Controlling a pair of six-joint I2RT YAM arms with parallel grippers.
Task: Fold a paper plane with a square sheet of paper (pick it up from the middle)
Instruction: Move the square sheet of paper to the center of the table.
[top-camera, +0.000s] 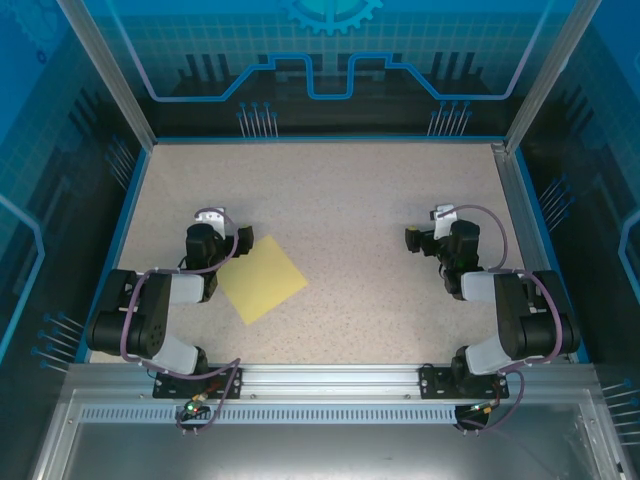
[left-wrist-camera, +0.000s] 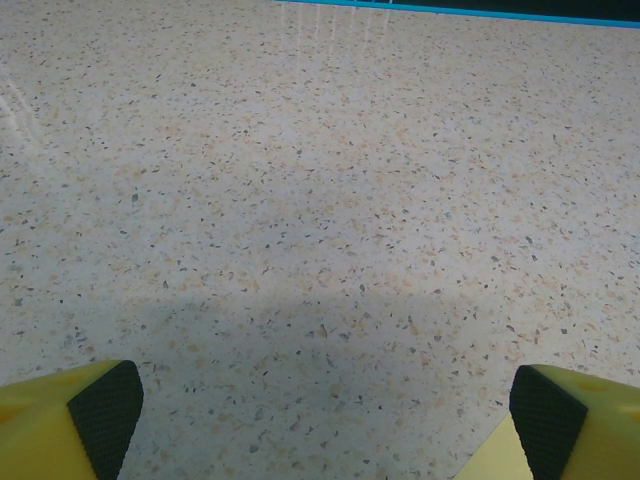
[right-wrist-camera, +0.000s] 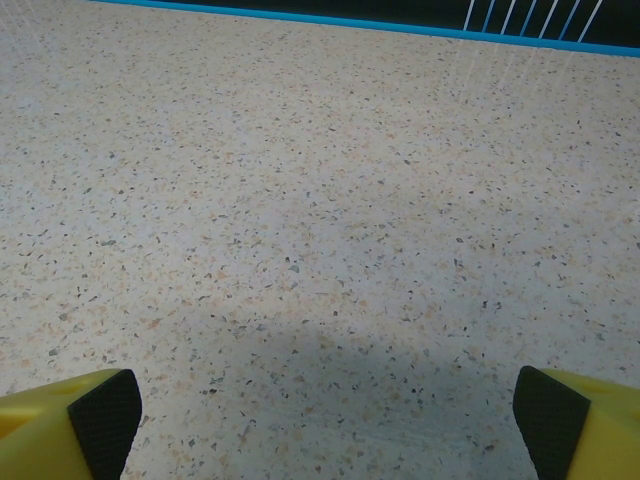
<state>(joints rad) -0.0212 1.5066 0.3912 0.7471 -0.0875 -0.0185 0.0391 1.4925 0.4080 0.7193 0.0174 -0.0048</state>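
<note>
The square sheet of paper (top-camera: 262, 279) is plain yellow and lies flat and unfolded on the speckled table (top-camera: 340, 190), turned like a diamond, left of centre. My left gripper (top-camera: 207, 222) hangs just beyond the sheet's left corner, open and holding nothing. In the left wrist view the left gripper (left-wrist-camera: 325, 405) has its yellow fingers (left-wrist-camera: 40, 430) spread wide over bare table, and a corner of the sheet (left-wrist-camera: 495, 462) peeks in at the lower right. My right gripper (top-camera: 437, 220) is far to the right of the paper. The right gripper (right-wrist-camera: 325, 408) is open too, with bare table between its fingers (right-wrist-camera: 40, 435).
A blue rim (top-camera: 320, 138) bounds the table at the back, with aluminium posts (top-camera: 105, 70) and blue-printed walls round it. A metal rail (top-camera: 330, 380) carries both arm bases at the near edge. Bare table lies between the two grippers.
</note>
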